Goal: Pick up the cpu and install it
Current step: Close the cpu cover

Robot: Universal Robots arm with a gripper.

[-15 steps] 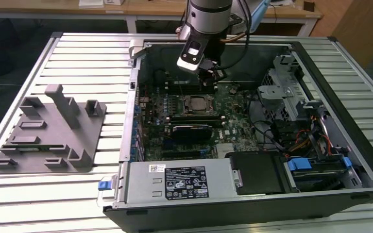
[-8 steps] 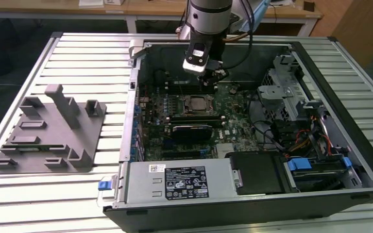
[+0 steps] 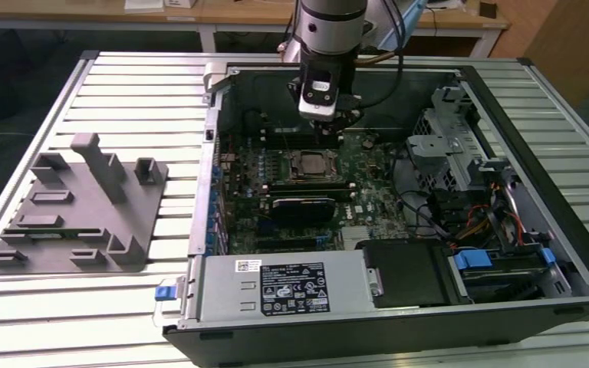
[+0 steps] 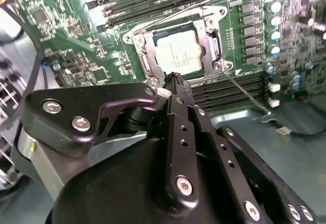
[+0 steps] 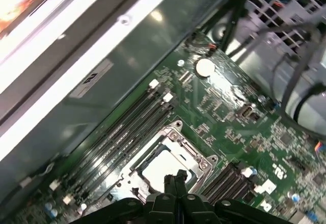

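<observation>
Silver-white metal, the top of the cpu (image 4: 178, 53) is lying flat inside the socket frame (image 4: 144, 56) on the green motherboard (image 4: 66, 46), seated there and not in any grasp. The gripper (image 4: 174, 77) is hanging close over the board with its two black fingers pressed together: both wrist views are showing no more than a thin seam between the tips, and nothing is being carried between them. The tips are pointing at the edge of the socket frame, just beside the cpu (whether they are touching the frame, I cannot tell). In the second wrist view a thin wire lever (image 4: 244, 94) is standing out from the socket's corner, and a row of small round capacitors (image 4: 275, 28) is running along one side. The first wrist view is looking the opposite way, taking in a round silver coin cell (image 5: 204, 67), the dark memory slots (image 5: 132, 122) beside the socket and the case's inner wall. The exterior view is giving the wider setting: the arm is reaching down into the open computer case (image 3: 581, 253), a labelled metal box (image 3: 284, 287) is sitting at the case's near end, and a grey moulded fixture (image 3: 80, 207) is resting on the slatted table (image 3: 120, 84) at the exterior view's left, well apart from the case.
</observation>
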